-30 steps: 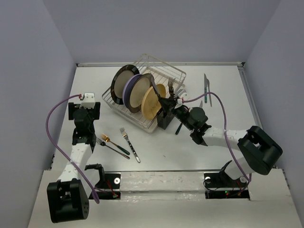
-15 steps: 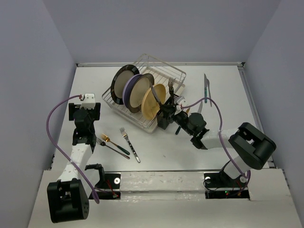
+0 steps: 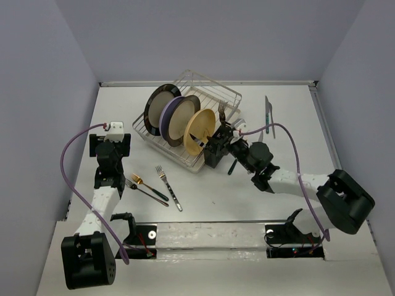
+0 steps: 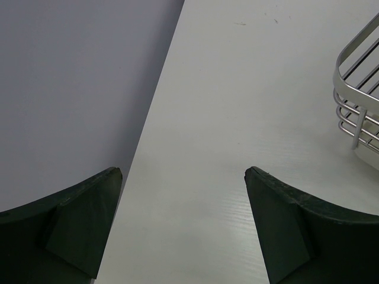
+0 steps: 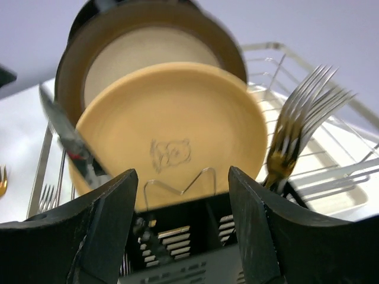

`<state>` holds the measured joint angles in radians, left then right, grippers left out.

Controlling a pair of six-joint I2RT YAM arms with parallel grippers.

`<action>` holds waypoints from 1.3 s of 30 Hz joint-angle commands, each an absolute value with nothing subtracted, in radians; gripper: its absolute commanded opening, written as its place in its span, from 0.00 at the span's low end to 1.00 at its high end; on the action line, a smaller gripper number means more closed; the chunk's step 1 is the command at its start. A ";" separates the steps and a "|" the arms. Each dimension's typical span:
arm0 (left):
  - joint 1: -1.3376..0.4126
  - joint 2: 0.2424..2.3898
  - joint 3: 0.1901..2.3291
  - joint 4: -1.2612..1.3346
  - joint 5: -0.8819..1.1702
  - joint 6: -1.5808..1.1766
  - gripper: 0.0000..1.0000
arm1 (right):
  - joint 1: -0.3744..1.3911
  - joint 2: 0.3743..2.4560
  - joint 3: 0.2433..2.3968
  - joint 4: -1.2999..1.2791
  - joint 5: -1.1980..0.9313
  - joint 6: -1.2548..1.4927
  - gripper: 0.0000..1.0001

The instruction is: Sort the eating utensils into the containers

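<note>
The black slotted container (image 3: pixel 214 153) stands at the dish rack's near right corner. Forks (image 3: pixel 221 111) stand upright in it, gold-toned and silver (image 5: pixel 294 133), and a knife (image 5: pixel 70 144) leans in its left part. My right gripper (image 3: pixel 229 137) hovers just over the container (image 5: pixel 195 239), open (image 5: pixel 180 177), nothing between its fingers. A gold fork (image 3: pixel 137 180), a dark-handled utensil (image 3: pixel 150 192) and a silver fork (image 3: pixel 168 187) lie front left. A teal-handled knife (image 3: pixel 268 111) lies far right. My left gripper (image 3: pixel 110 140) is open (image 4: pixel 183 171) above bare table.
The silver wire dish rack (image 3: pixel 203 89) holds four upright plates, the yellow one (image 3: pixel 199 131) right behind the container. A green-handled utensil (image 3: pixel 232 165) lies beside the container under my right arm. A grey wall (image 4: pixel 71 89) borders the table's left edge.
My right gripper has opened over the container after being nearly shut. The right arm shifted and the yellow plate stayed still. The left arm is still.
</note>
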<state>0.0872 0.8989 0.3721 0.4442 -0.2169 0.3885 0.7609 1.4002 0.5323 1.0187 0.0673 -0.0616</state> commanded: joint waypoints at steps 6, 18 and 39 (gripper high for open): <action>0.092 0.879 0.362 0.485 -0.213 0.396 0.99 | 0.634 1.206 0.929 0.233 0.289 0.033 0.71; 0.092 0.870 0.364 0.480 -0.196 0.391 0.99 | 0.211 1.421 1.147 -0.165 0.112 0.169 0.59; 0.092 0.871 0.350 0.485 -0.176 0.397 0.99 | 0.037 2.062 1.637 -0.434 0.067 0.060 0.36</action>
